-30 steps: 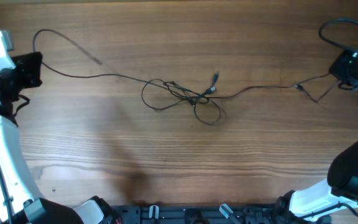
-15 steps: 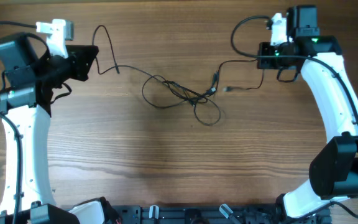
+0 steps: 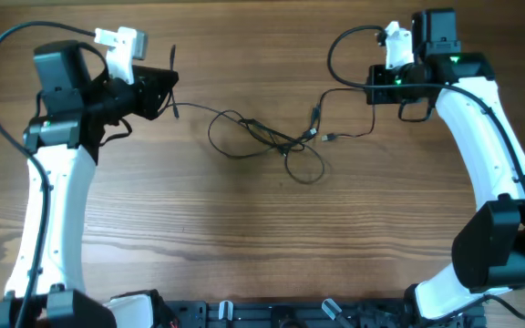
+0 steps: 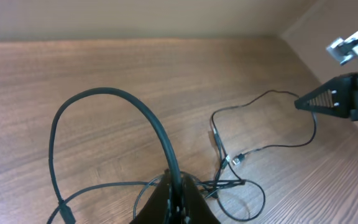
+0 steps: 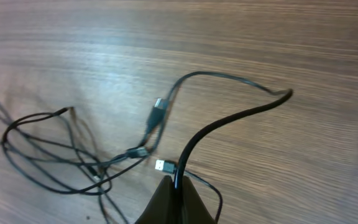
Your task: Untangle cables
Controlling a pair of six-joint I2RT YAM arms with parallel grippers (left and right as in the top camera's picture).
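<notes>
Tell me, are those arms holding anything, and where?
Yes. The left tool pinches a cable on its cord, short of the plug; the right tool pinches another cable mid-cord.

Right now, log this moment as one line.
left fingers: shut on left cable | right fingers: shut on right cable | tangle: knotted

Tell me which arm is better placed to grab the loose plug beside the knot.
Right, likely. The loose plug lies close to the right gripper; the left gripper sits beyond the knot. Both are shut on cables, so release first.
</notes>
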